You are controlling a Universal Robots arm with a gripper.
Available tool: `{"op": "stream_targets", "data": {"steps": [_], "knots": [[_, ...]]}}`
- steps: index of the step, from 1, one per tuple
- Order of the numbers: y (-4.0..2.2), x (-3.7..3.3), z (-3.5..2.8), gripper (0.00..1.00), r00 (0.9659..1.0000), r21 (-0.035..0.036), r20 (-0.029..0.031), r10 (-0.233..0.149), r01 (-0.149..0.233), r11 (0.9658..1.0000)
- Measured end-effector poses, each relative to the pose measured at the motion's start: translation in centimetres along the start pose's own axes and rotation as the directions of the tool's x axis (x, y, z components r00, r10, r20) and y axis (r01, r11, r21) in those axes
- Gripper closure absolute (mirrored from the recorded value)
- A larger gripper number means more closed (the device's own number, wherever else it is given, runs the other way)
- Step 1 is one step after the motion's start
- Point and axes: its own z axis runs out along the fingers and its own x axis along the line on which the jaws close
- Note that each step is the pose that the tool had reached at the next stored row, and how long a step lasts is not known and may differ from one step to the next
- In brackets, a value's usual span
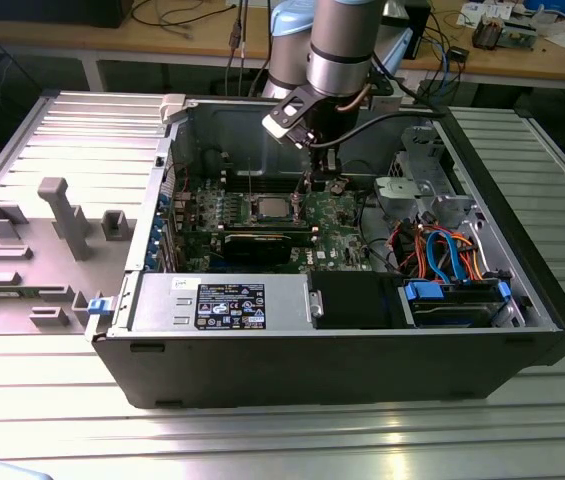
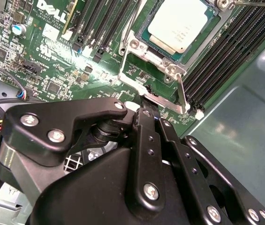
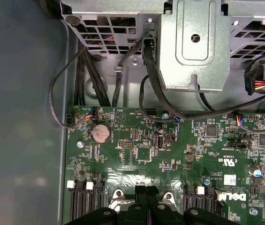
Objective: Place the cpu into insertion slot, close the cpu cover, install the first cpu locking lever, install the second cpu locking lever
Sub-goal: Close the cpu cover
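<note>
Ribbed metal table (image 1: 52, 400) carries the open computer case (image 1: 362, 370), and we find little free room inside it: memory slots (image 2: 226, 51) run close along both sides of the insertion slot (image 2: 144, 30), and the case wall (image 2: 245, 122) is near. The cpu (image 2: 181, 23), square with a dull silver top, lies flat in the slot. The cpu cover (image 2: 165, 99), a thin silvery frame, stands raised beside it. The gripper (image 2: 146, 104) has its fingers pressed together at the cover's edge.
</note>
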Motion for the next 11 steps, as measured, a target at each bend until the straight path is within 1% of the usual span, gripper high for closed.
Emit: {"op": "stream_targets", "data": {"steps": [11], "knots": [[-0.22,0.01,0.00,0.89,1.0000,0.0000,0.0000,0.000,0.000,1.0000]]}}
